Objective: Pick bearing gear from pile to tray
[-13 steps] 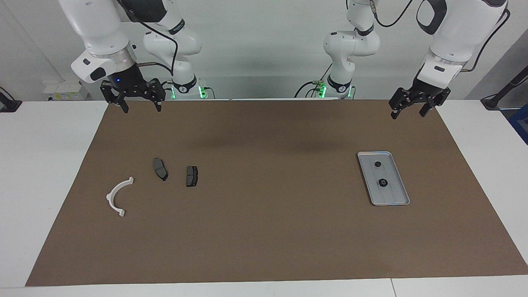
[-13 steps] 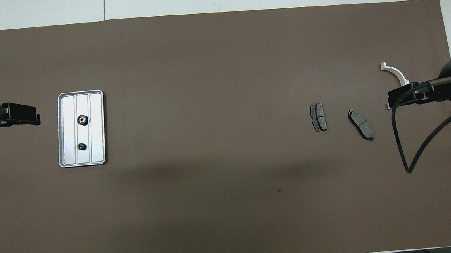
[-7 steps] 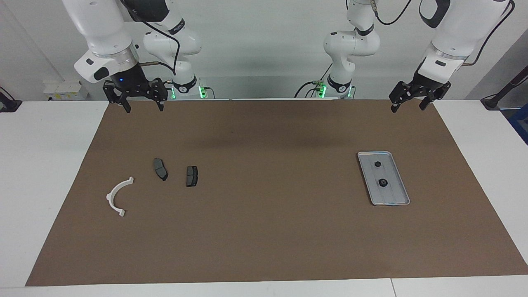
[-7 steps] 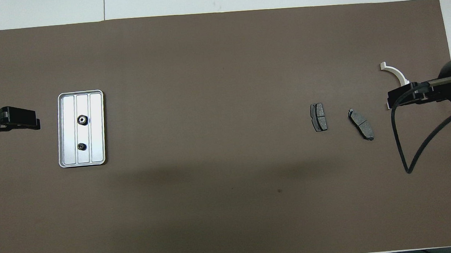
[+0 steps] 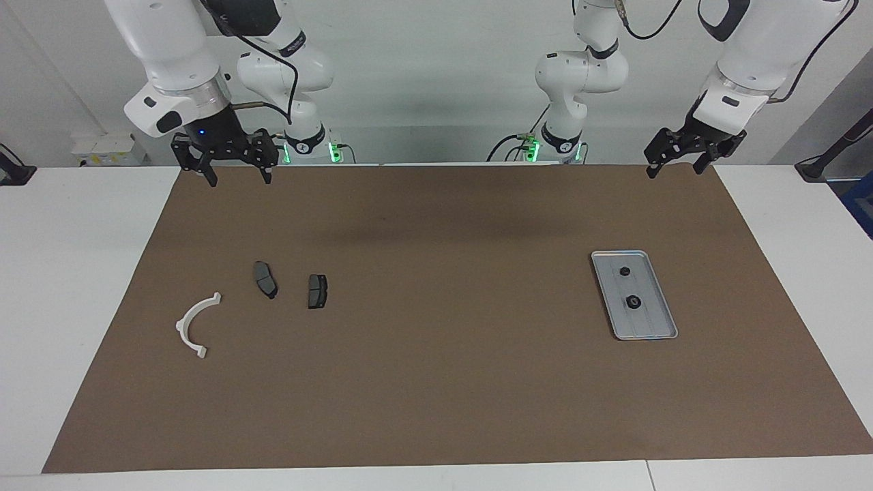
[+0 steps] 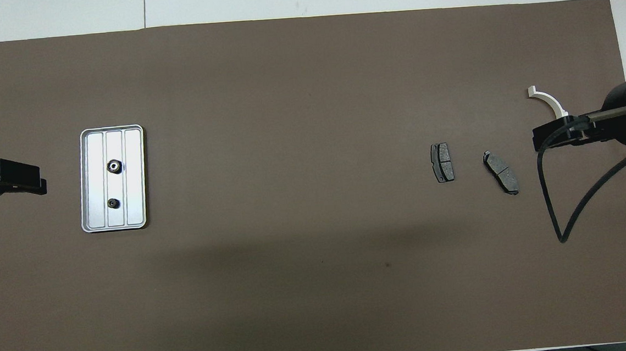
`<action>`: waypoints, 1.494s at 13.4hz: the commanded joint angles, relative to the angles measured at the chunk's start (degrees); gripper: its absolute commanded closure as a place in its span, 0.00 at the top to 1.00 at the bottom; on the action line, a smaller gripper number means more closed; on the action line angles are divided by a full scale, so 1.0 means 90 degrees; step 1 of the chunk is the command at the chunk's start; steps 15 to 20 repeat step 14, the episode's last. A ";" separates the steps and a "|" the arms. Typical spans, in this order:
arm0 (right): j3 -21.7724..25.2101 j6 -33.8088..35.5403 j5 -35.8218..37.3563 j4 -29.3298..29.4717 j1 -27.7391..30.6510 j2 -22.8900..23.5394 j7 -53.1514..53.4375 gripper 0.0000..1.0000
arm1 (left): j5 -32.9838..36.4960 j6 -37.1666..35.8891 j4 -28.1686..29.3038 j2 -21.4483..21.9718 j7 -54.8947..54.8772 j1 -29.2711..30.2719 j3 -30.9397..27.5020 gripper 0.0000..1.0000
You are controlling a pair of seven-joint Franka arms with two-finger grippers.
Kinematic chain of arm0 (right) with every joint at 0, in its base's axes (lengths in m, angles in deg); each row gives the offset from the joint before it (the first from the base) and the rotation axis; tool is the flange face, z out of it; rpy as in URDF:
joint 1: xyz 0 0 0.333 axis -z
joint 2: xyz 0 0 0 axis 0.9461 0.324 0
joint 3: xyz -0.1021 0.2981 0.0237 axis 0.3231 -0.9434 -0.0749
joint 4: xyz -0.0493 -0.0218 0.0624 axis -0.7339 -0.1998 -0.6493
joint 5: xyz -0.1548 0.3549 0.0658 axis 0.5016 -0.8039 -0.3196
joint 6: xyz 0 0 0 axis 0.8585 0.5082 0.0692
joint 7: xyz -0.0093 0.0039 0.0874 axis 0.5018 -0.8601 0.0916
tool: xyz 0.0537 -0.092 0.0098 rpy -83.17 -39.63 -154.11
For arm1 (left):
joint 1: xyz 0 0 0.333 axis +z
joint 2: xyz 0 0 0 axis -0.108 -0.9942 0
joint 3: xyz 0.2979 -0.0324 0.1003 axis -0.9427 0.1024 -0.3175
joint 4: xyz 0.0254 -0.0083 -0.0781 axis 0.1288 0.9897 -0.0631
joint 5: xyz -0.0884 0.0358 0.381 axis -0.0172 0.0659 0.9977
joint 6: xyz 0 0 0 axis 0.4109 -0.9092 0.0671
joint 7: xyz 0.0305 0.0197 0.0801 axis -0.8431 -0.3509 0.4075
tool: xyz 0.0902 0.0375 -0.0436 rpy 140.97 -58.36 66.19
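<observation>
On tray [image 5: 665, 320]: two gears [image 5: 633, 302] | both tools raised, open

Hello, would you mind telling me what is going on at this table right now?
Nothing is being handled. Two small black parts lie in the tray toward the left arm's end. Two brake pads and a white arc lie on the mat toward the right arm's end. The left gripper and right gripper hang open and empty, raised over opposite ends of the mat.
</observation>
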 commanded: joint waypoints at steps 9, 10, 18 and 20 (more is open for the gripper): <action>-0.0010 -0.0013 -0.0114 -0.0007 0.0059 -0.0136 0.0083 1.00 | -0.0023 -0.0037 0.0002 0.0035 -0.0324 -0.0040 -0.0150 1.00; -0.0010 -0.0013 -0.0114 -0.0007 0.0059 -0.0136 0.0083 1.00 | -0.0023 -0.0017 0.0002 0.0025 -0.0333 -0.0040 -0.0141 1.00; -0.0010 -0.0013 -0.0114 -0.0007 0.0059 -0.0136 0.0083 1.00 | -0.0023 0.0022 0.0071 0.0054 -0.0343 -0.0049 -0.0141 1.00; -0.0010 -0.0013 -0.0114 -0.0007 0.0059 -0.0136 0.0083 1.00 | -0.0023 0.0022 0.0071 0.0054 -0.0343 -0.0049 -0.0141 1.00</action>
